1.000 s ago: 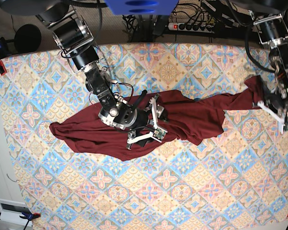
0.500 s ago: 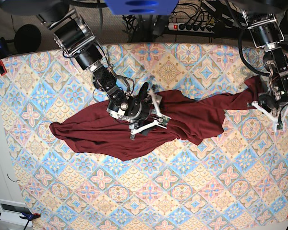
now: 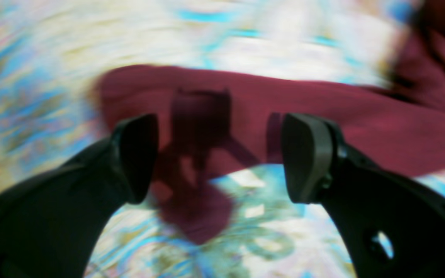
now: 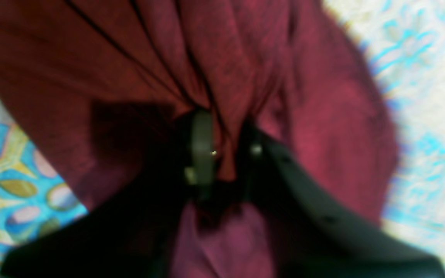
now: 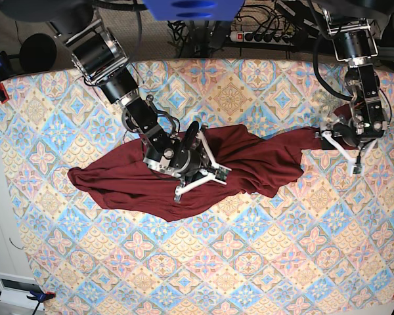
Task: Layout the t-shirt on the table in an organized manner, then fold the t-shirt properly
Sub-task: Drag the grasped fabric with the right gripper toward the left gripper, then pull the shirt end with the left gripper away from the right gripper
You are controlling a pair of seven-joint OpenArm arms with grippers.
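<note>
The t-shirt (image 5: 184,177) lay crumpled in a long diagonal band across the middle of the table (image 5: 249,275), not yet spread flat, so folding had not begun. At centre-left the right gripper (image 5: 198,172) had its jaws clamped on bunched cloth. At upper right the left gripper (image 5: 345,147) stood with jaws apart, holding nothing, above a sleeve end.

t-shirt (image 5: 249,161): maroon, crumpled, spread lengthwise | table (image 5: 262,262): pastel diamond-tile cloth, beneath
</note>
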